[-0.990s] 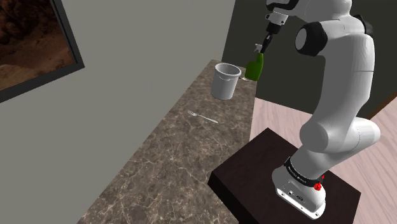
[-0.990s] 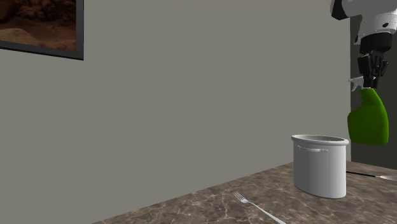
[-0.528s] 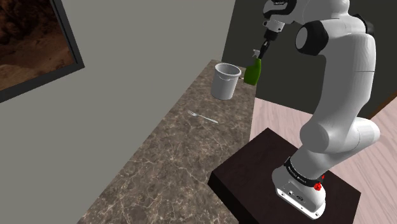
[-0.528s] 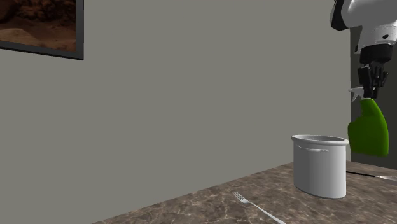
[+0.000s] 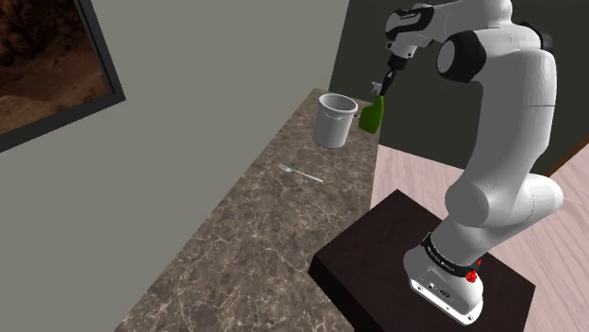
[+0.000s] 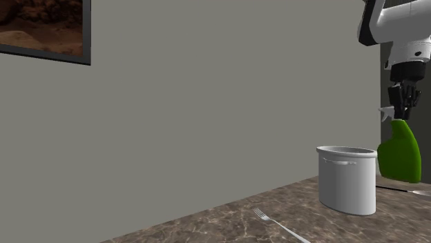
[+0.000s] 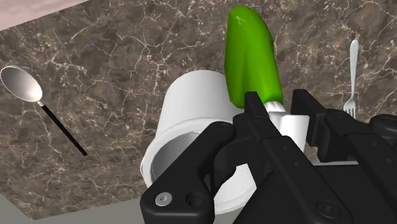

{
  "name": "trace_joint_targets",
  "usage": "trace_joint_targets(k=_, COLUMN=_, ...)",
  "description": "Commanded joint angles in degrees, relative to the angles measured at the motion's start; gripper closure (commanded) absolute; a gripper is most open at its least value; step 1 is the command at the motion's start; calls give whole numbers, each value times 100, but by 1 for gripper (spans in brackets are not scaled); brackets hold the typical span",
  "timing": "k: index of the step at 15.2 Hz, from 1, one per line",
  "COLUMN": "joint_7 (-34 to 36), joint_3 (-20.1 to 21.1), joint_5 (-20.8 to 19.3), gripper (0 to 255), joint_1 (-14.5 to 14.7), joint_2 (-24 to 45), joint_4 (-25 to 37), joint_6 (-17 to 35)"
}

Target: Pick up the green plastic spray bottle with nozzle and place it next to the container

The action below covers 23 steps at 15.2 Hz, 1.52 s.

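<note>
Green spray bottle [image 6: 400, 152] in black gripper [image 6: 401, 112]

No writing, label, brand, number or sign can be read anywhere. The dark band [image 5: 448, 257] around the foot of the arm [image 5: 505, 141] carries small pale marks, too small to make out.
</note>
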Motion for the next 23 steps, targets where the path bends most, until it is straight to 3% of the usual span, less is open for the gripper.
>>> trace_joint_targets(k=1, joint_7=-31, joint_3=6, joint_5=16, gripper=255, joint_1=1, joint_2=31, joint_4=-109, joint_6=140)
trace_joint_targets(k=23, joint_7=-283, joint_3=140, joint_5=253, gripper=255, joint_1=5, joint_2=566, joint_4=-971, joint_6=1500)
